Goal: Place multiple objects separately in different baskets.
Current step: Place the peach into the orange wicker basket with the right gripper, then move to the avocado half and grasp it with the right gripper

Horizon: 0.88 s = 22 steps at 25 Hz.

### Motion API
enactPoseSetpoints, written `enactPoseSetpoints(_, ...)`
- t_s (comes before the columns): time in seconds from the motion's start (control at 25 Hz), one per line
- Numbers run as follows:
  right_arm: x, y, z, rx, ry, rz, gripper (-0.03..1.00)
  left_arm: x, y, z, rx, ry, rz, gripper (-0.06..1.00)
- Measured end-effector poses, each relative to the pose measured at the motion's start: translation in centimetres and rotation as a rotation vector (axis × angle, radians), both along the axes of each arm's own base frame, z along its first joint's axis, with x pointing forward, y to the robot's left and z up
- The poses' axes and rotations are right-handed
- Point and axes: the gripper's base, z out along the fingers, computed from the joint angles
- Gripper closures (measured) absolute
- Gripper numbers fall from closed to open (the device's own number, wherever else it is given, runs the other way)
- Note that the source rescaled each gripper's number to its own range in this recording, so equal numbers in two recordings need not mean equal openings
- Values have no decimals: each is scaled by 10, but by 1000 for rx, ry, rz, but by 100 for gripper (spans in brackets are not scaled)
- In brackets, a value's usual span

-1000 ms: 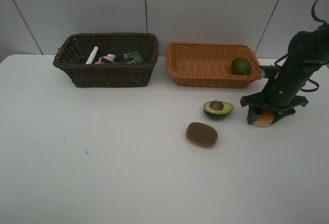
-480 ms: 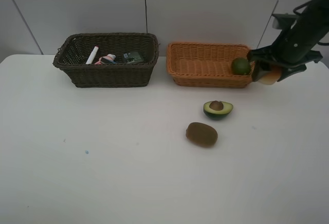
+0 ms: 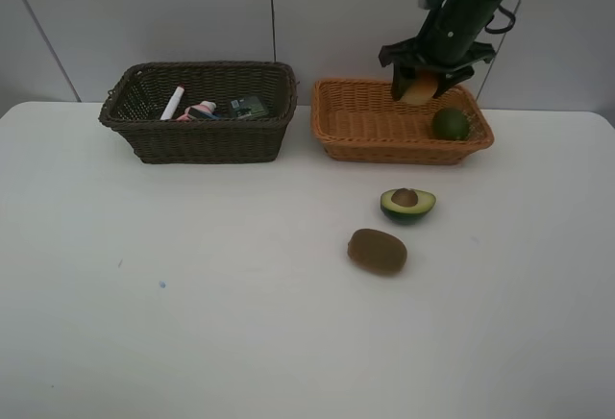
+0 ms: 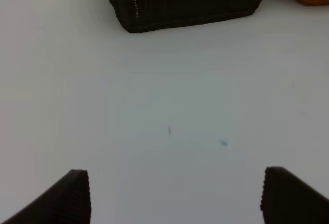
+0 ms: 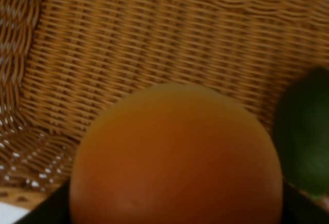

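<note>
My right gripper [image 3: 421, 85] is shut on the orange-red peach [image 3: 419, 87] and holds it above the back of the light orange basket [image 3: 365, 142]. The peach fills the right wrist view [image 5: 177, 157], with the basket weave [image 5: 128, 39] behind it. The green round fruit [image 3: 450, 124] lies in that basket at its right end; it also shows in the right wrist view [image 5: 306, 131]. The halved avocado [image 3: 407, 204] and the brown kiwi [image 3: 377, 251] lie on the table. The dark brown basket [image 3: 202, 140] holds the white marker [image 3: 172, 103], the pink bottle [image 3: 202, 110] and the dark green box [image 3: 248, 107]. My left gripper [image 4: 175, 198] is open over bare table.
The white table [image 3: 192, 294] stretches in front of both baskets. A grey panelled wall stands right behind them. The dark basket's front wall [image 4: 190, 5] shows in the left wrist view.
My right gripper lifted the peach off the table at the right, carried it up and to the left, and now holds it over the orange basket. The left gripper's earlier state is not shown.
</note>
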Motion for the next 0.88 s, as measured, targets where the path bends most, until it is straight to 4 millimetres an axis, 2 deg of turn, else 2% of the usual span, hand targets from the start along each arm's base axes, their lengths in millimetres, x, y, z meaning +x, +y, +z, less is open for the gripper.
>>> enactPoseSetpoints(0.04,3,5,-9,-17,19,13,18,0,0,0,0,0,0,14)
enactPoseSetpoints(0.08,4,10,-14,-34,31,25,10,0,0,0,0,0,0,14)
enactPoseSetpoints(0.12,6,13,-21,-45,46,35,4,0,0,0,0,0,0,14)
enactPoseSetpoints(0.2,5,20,-31,-62,73,51,-2,0,0,0,0,0,0,14)
enactPoseSetpoints(0.32,3,24,-35,-67,91,59,-3,0,0,0,0,0,0,14)
enactPoseSetpoints(0.56,-4,21,-22,-87,160,53,-3,0,0,0,0,0,0,14)
enactPoseSetpoints(0.64,-7,20,-11,-81,143,52,-3,0,0,0,0,0,0,14)
enactPoseSetpoints(0.72,-15,18,10,-67,113,53,-3,0,0,0,0,0,0,14)
enactPoseSetpoints(0.88,-46,7,43,-69,94,56,-3,0,0,0,0,0,0,14)
